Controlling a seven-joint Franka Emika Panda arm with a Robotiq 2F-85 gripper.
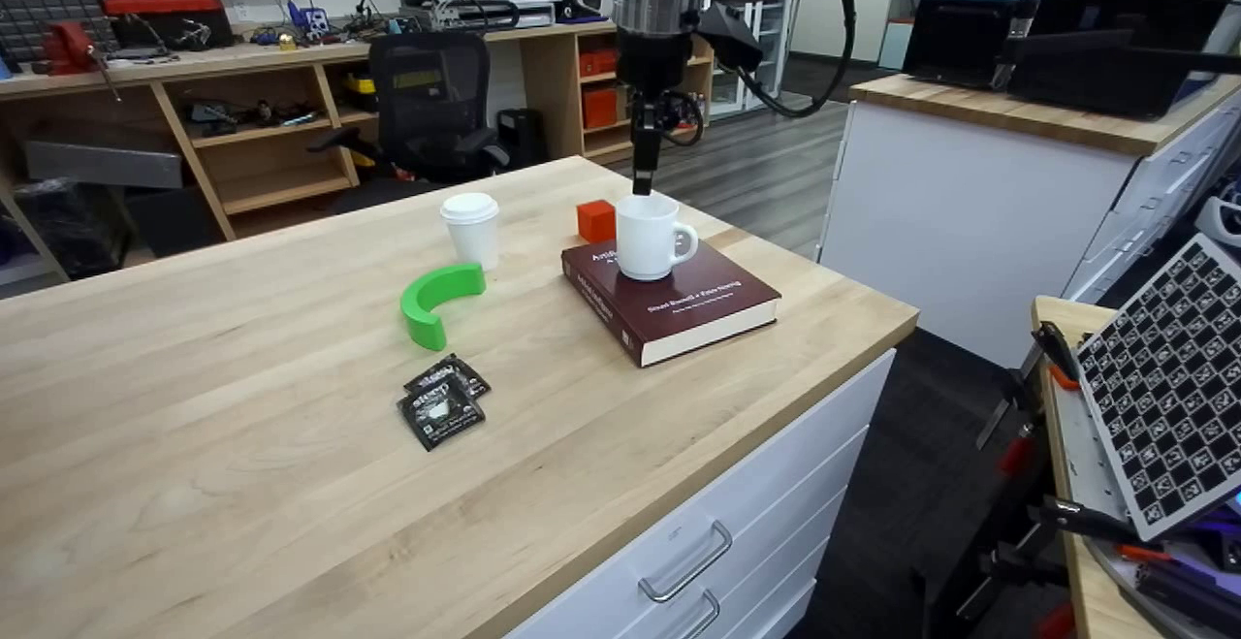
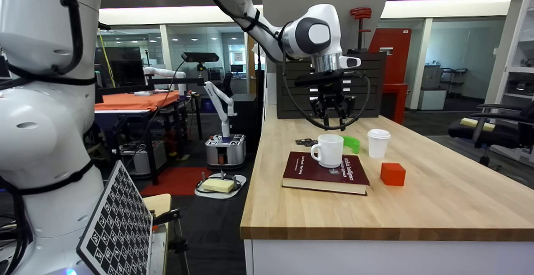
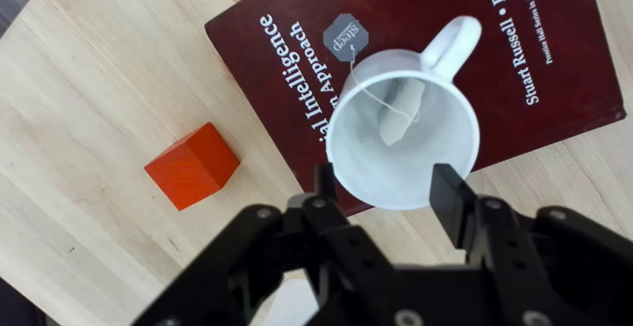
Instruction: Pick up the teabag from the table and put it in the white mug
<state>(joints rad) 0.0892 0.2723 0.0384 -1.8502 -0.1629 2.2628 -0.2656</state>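
Overhead, the pincer hangs with its fingers parted, near the white mug. Inside the mug lies the teabag — its string crosses the rim to a grey tag outside. The mug stands on a thick maroon book beside a red block; elsewhere on the bench are a lidded cup, a green curved piece and two overlapping black sachets.

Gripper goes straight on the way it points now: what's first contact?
Most likely the white mug: the gripper points down above it in both exterior views, jaws apart. Depth leaves the exact contact spot unclear.
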